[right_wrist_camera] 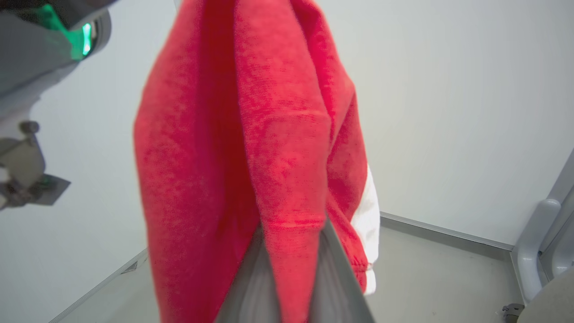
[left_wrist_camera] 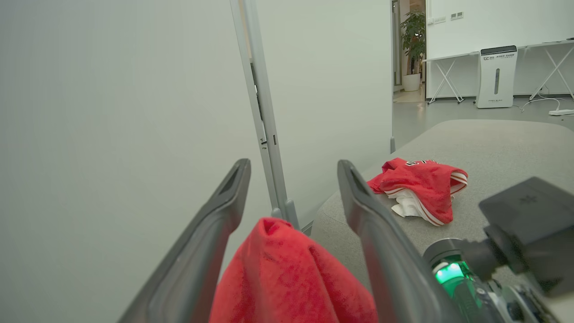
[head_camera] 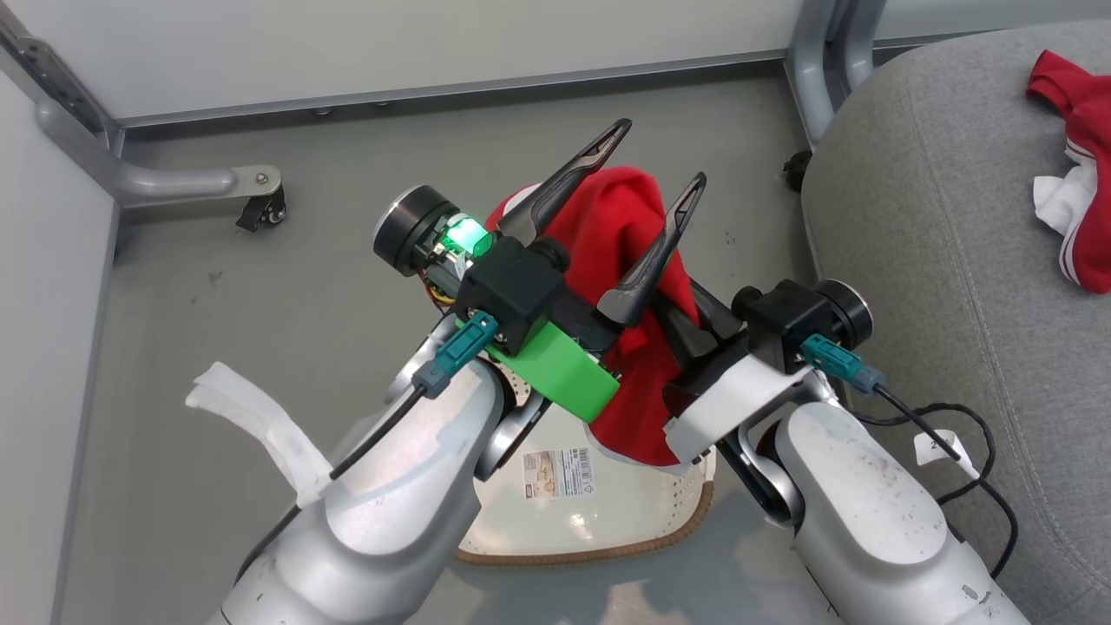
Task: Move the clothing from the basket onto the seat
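A red garment (head_camera: 612, 221) with a white band (right_wrist_camera: 368, 211) hangs in the air above the basket (head_camera: 599, 555), a cream one with a brown rim standing on the floor. My right gripper (head_camera: 686, 334) is shut on the cloth (right_wrist_camera: 251, 134), pinching a fold between its fingers. My left gripper (head_camera: 663, 154) stands open, its fingers on either side of the top of the garment (left_wrist_camera: 287, 278) without clamping it. A second red garment, the lettered jersey (head_camera: 1076, 174), lies crumpled on the grey seat (head_camera: 937, 226) to the right and also appears as the jersey (left_wrist_camera: 421, 186) in the left wrist view.
A pale partition wall with a metal post (left_wrist_camera: 264, 116) stands behind. Metal frame legs with castors (head_camera: 260, 208) rest on the grey floor at the left and back. A black cable (head_camera: 972, 434) trails from my right wrist over the seat's edge.
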You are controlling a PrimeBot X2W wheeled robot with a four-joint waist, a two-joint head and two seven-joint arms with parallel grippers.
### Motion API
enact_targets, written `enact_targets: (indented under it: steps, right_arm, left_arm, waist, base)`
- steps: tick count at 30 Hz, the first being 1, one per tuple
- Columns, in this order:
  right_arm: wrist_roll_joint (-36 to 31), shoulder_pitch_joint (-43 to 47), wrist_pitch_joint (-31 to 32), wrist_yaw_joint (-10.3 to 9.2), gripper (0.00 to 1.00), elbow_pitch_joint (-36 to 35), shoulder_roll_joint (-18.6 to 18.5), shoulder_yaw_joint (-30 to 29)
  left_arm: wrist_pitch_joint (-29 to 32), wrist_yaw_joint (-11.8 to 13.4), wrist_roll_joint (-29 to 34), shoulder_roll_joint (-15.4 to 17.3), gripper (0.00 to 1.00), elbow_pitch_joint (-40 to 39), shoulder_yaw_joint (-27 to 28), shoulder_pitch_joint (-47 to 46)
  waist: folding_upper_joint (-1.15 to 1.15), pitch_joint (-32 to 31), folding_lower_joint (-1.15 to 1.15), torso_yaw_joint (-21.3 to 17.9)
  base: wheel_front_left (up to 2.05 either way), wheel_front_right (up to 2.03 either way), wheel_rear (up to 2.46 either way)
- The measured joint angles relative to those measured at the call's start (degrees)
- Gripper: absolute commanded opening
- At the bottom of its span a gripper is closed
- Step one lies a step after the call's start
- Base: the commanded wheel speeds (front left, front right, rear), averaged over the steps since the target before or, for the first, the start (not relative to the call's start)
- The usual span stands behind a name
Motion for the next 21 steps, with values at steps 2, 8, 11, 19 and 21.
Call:
enact_targets:
  steps: [2,8,11,19,21]
  right_arm:
    - [0.0,0.1,0.0,0.0,0.0,0.0,0.0,-0.1]
    - [0.0,0.3,0.0,0.0,0.0,0.0,0.0,-0.3]
    - [0.0,0.9,0.0,0.0,0.0,0.0,0.0,-0.6]
    - [-0.9,1.8,0.0,0.0,0.0,-0.7,0.0,-2.5]
    - [-1.3,2.3,0.0,0.0,0.0,-1.1,0.0,-3.3]
  left_arm:
    - [0.0,0.0,0.1,0.0,1.0,-0.1,0.2,0.0]
    - [0.0,0.0,0.9,0.0,1.0,-0.3,0.5,0.2]
    - [0.0,-0.1,1.0,0.0,1.0,-0.4,0.5,0.7]
    - [0.0,-0.1,1.4,0.3,1.0,0.4,0.8,1.7]
    - [0.0,-0.1,1.4,0.6,1.0,0.6,0.7,2.0]
  waist:
    - [0.0,0.0,0.0,-0.1]
    - [0.0,-0.1,0.0,-0.4]
    - [0.0,0.0,0.0,-0.7]
    - [0.0,0.2,0.0,-3.1]
    - [0.0,0.3,0.0,-4.1]
  base:
    - [0.0,0.0,0.0]
    - [0.0,0.0,0.0]
    - [0.0,0.0,0.0]
    - [0.0,0.0,0.0]
    - [0.0,0.0,0.0]
